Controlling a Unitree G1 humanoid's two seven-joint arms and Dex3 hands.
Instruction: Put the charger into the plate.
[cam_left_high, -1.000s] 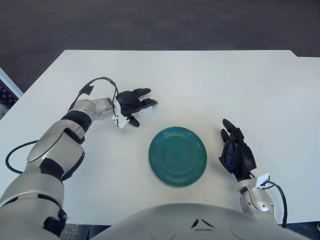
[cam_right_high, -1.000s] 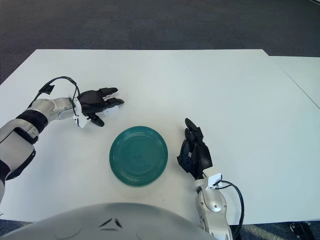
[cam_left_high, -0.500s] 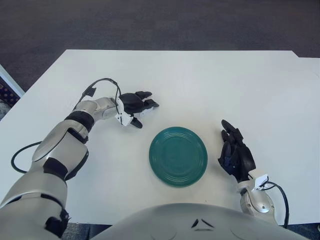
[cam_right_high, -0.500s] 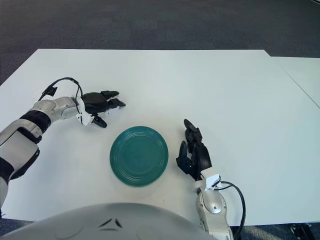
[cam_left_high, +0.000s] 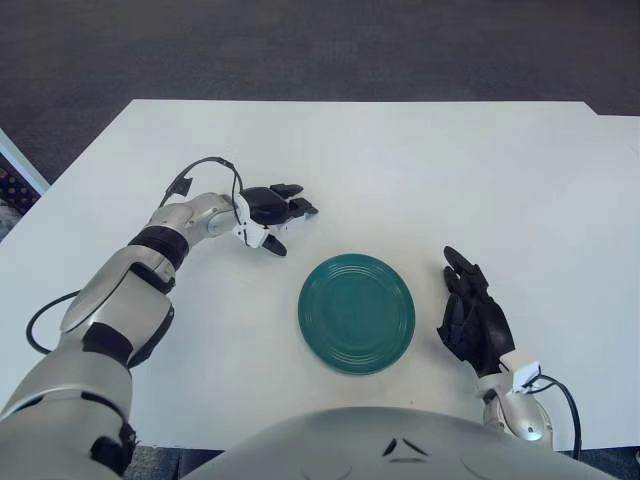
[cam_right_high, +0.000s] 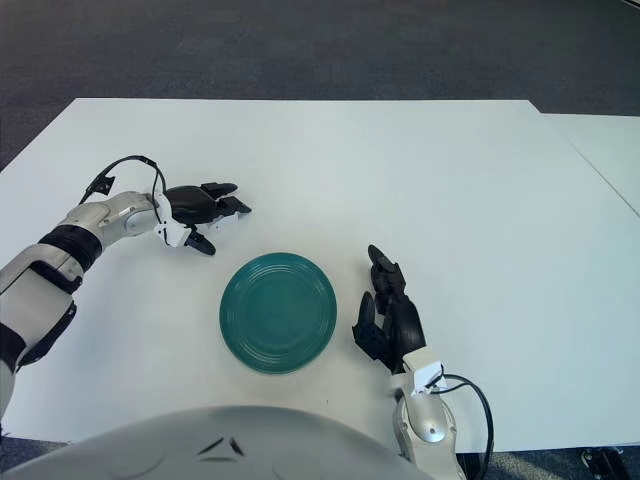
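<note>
A dark green plate (cam_left_high: 356, 312) lies bare on the white table (cam_left_high: 420, 170), near the front and in the middle. My left hand (cam_left_high: 275, 212) is low over the table to the upper left of the plate, a short gap from its rim, pointing right. No charger shows apart from the hand; whatever is under the dark palm is hidden. My right hand (cam_left_high: 470, 312) shows just right of the plate, its fingers relaxed and extended, holding nothing.
A black cable (cam_left_high: 205, 167) loops over my left wrist. The table's far edge (cam_left_high: 360, 101) meets dark carpet. My torso (cam_left_high: 380, 445) covers the near edge.
My left hand has turned flatter and settled a little lower, shifting slightly right. My right hand has drawn back a little toward my body.
</note>
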